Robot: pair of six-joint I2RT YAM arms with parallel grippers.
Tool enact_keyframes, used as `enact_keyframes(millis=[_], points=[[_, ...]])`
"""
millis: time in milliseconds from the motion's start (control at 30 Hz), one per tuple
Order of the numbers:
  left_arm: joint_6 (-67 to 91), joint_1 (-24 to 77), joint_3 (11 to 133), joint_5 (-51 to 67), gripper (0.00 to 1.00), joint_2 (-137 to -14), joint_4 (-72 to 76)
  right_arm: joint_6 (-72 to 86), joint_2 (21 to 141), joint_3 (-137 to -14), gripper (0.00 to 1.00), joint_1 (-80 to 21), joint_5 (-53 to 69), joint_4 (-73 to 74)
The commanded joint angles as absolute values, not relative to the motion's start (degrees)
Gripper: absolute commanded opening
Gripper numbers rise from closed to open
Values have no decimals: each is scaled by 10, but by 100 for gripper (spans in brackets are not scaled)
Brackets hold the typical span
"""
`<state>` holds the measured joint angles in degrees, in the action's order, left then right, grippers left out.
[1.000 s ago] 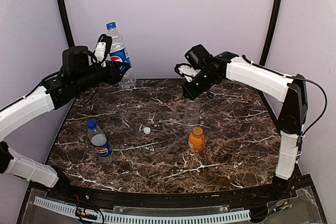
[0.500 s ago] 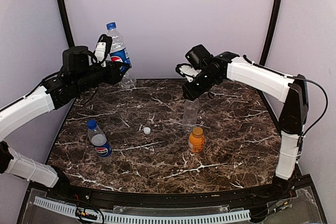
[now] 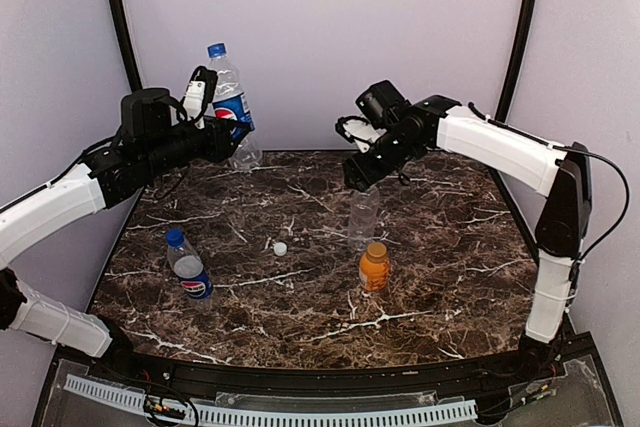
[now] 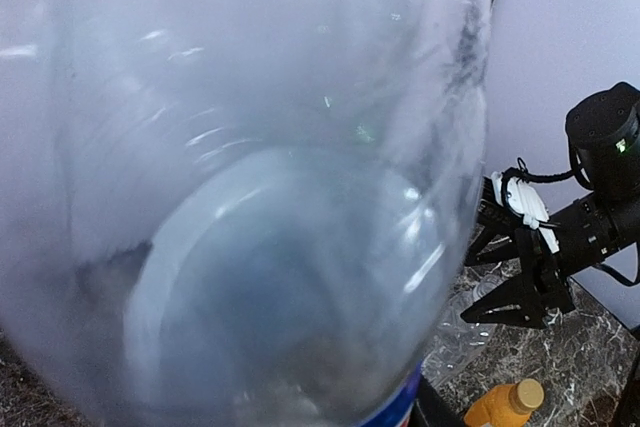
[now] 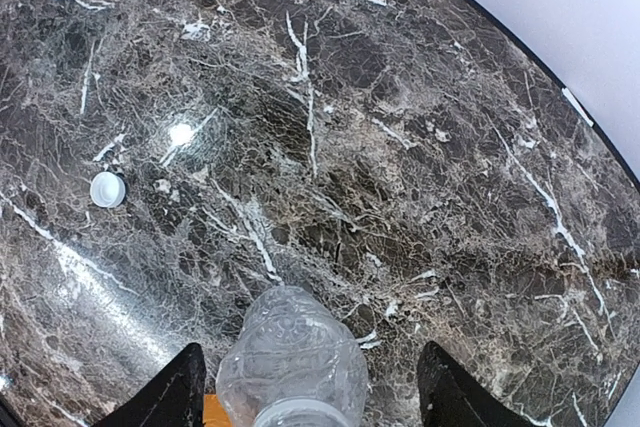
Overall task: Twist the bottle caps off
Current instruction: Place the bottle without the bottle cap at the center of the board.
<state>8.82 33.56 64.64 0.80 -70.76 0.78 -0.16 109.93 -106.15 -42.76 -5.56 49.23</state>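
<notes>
My left gripper (image 3: 232, 137) is shut on the lower body of a clear Pepsi bottle (image 3: 229, 97), held up at the back left with its blue cap (image 3: 216, 49) on. That bottle (image 4: 250, 197) fills the left wrist view and hides the fingers. My right gripper (image 3: 358, 175) stands open over the clear unlabelled bottle (image 3: 364, 217), which has no cap. In the right wrist view its fingertips (image 5: 180, 392) flank that bottle (image 5: 293, 357) without touching it. A white cap (image 3: 280, 247) lies loose on the table. The orange bottle (image 3: 374, 269) and a second blue-labelled bottle (image 3: 188, 267) stand capped.
The dark marble table (image 3: 450, 247) has a black rim along its near edge and pale walls close behind. The white cap (image 5: 107, 189) lies left of the clear bottle. The orange bottle (image 4: 505, 405) stands just in front of the clear one.
The right gripper has opened and let go of the clear bottle, which stays standing. The left arm has shifted the Pepsi bottle slightly to the right.
</notes>
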Motion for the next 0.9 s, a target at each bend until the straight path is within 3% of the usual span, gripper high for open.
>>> enact_keyframes(millis=[0,367,500,867], points=[[71,338,636,56,44,-712,28,-5,1046,-1068,71,-433,-22,452],[63,353,644,231,43,-731,26,-19,919,-993,79,-431,167,299],[65,367,649,295,43,-743,27,0,881,-951,88,-431,260,225],[66,411,652,418,43,-766,40,99,887,-914,98,-431,413,111]])
